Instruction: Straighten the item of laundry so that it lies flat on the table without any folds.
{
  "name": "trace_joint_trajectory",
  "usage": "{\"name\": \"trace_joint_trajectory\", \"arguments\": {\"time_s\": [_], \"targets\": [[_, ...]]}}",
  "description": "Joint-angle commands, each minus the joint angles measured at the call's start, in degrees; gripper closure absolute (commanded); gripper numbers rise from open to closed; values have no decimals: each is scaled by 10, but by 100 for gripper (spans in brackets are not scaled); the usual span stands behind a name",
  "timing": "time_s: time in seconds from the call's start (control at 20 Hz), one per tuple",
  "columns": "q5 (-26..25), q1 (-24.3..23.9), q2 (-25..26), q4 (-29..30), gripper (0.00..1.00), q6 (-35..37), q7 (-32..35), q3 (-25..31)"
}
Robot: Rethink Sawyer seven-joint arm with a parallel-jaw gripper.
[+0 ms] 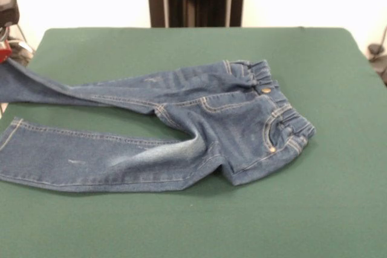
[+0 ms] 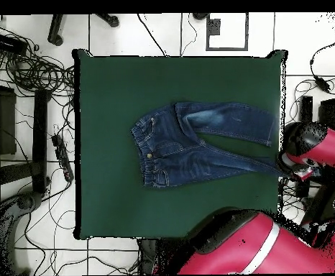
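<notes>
Denim, blue and faded, the small pair of jeans (image 1: 181, 128) lies across the dark green felt-topped table (image 1: 199, 228), waistband bunched, legs reaching its edge. One hem runs right up to the red and black gripper (image 2: 294, 169) just off that edge, held up off the table in its fingers.

jeans (image 1: 181, 125) | blue denim, legs spread; seat rumpled | table (image 1: 181, 228) | green; one hem overhangs edge

One pair of jeans (image 1: 181, 122) (image 2: 199, 144) is lying on one green bench (image 1: 193, 222) (image 2: 113, 201); one red arm (image 2: 321, 147) is showing.
</notes>
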Motion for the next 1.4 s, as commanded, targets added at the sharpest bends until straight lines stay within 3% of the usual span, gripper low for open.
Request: {"name": "trace_joint_trajectory", "arguments": {"time_s": [0.05,0.4,0.7,1.4], "targets": [[33,34,29,11,100,-37,152,32],[32,30,9,18,100,-66,118,48],[48,12,1,43,100,-171,102,88],[82,-8,30,73,100,-320,88,115]]}}
